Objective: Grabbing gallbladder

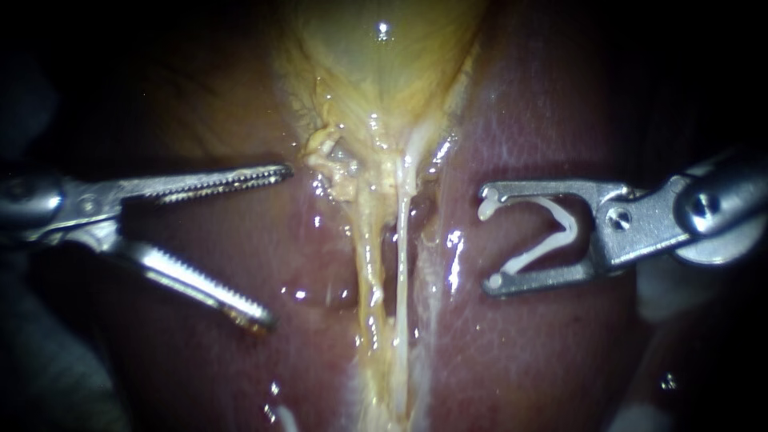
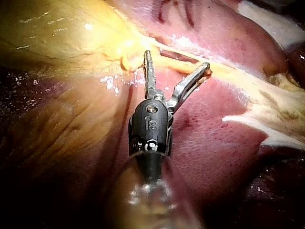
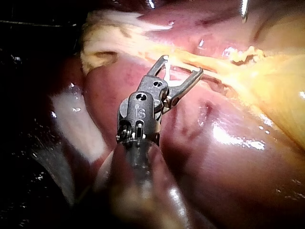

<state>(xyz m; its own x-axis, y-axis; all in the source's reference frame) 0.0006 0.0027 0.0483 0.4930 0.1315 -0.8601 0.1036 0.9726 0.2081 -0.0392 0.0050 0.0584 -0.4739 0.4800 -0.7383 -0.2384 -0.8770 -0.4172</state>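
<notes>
Dark red liver forms the background across the frame. The yellow gallbladder occupies the upper centre and narrows downward. Two pale strands run from it down the centre. The left instrument enters from the left edge. Its serrated jaws are spread wide and grasp nothing, with the upper tip just beside the gallbladder's narrow end. The right instrument enters from the right edge. Its jaws hold a white clip between them, right of the strands and apart from them.
</notes>
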